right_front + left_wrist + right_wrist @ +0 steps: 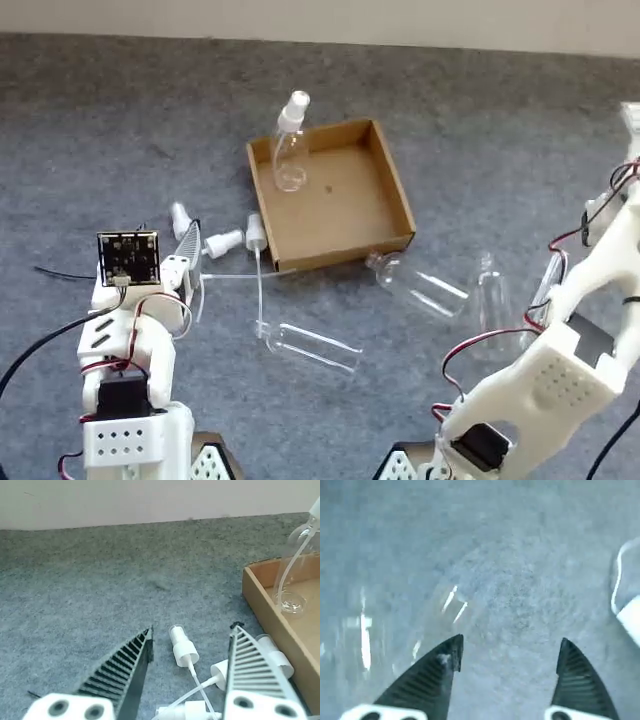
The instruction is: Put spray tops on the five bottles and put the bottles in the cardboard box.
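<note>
- One capped bottle (pixel 289 160) stands upright inside the cardboard box (pixel 395 195), in its far left corner. It is clear, its spray top is on, and a thin tube runs down inside it.
- Four loose spray tops (pixel 225 242) lie on the grey carpet (pixel 120 130) just left of the box. The one nearest the box lies against or almost against the left wall. Its long tube trails toward the near side and ends close to the neck of a bottle lying there.
- The left gripper (pixel 191 629) hangs low over those tops, left of the box. Its jaws are part open and hold nothing. In the left wrist view one top lies on the carpet between its fingers.
- The near bottle (pixel 312 347) lies on its side in front of the box, with no top on it.
- The corner bottle (pixel 418 287) lies on its side just off the box's near right corner, neck toward the box, also bare.
- The far bottle (pixel 488 300) sits farther right of the box, beside the right arm. Whether it is upright or tilted I cannot tell.
- The right gripper (pixel 511 641) is out to the right of the box, over the carpet. Its jaws are wide apart and hold nothing. A faint clear bottle (pixel 435 615) lies partly under one finger.
</note>
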